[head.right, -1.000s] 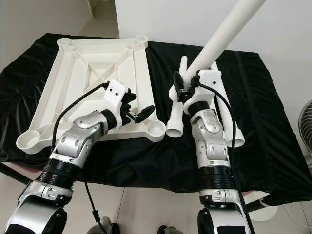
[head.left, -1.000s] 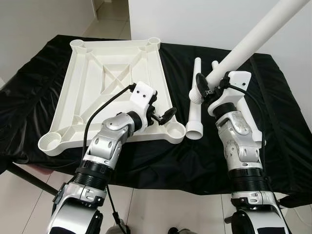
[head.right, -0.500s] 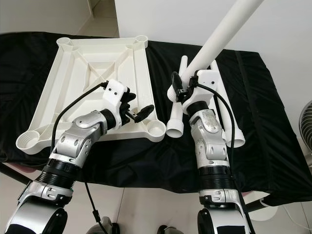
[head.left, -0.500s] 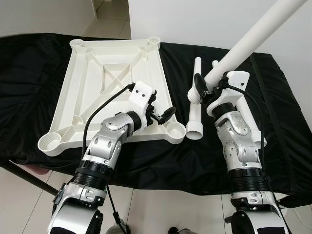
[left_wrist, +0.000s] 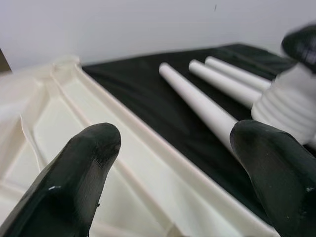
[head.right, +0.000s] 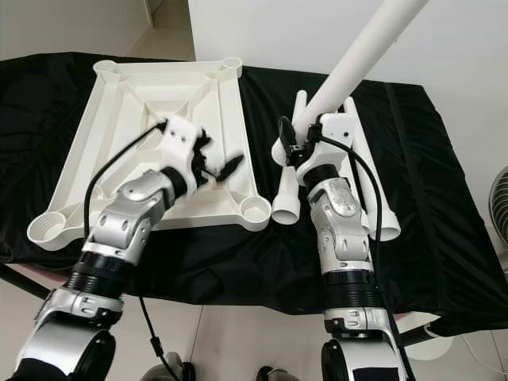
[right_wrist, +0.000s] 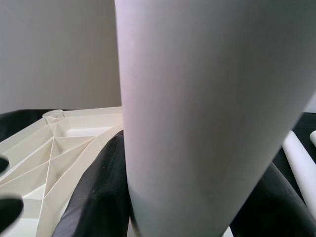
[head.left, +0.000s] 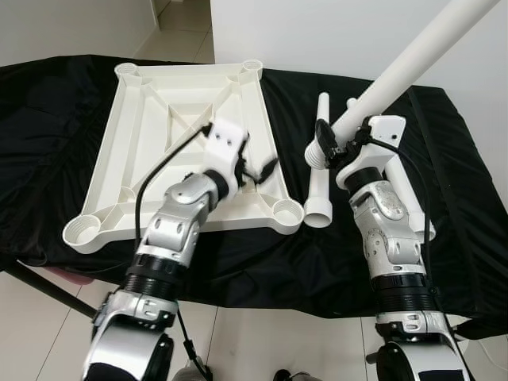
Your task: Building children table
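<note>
Tabletop [head.left: 182, 119], white plastic, lies upside down on the black cloth [head.left: 71, 119], ribbed underside facing up, on the robot's left half of the covered surface. Round leg sockets sit at its corners; the near right socket [head.left: 287, 211] looks empty, and so do the other three, as far as can be made out. Judged from that, no leg is fitted yet, so the whole leg-mounting job remains.

Loose legs [head.left: 319, 171] lie on the cloth just beside the tabletop's right edge, between it and the right arm. At least two more white tubes show in the left wrist view [left_wrist: 232, 81], side by side.

Right claw [head.left: 332, 145] is clamped around the threaded lower end of one long white leg [head.left: 413, 59], which slants up and away toward the wall. The ridged end hangs above the cloth, near the lying legs, apart from any socket. Next step by my reading: carry that end over to a corner socket and seat it.

Left claw [head.left: 252, 171] hovers low over the tabletop's right rim, fingers [left_wrist: 74, 173] spread wide, gripping nothing. Its outline is blurred. It is not touching the rim.
</note>
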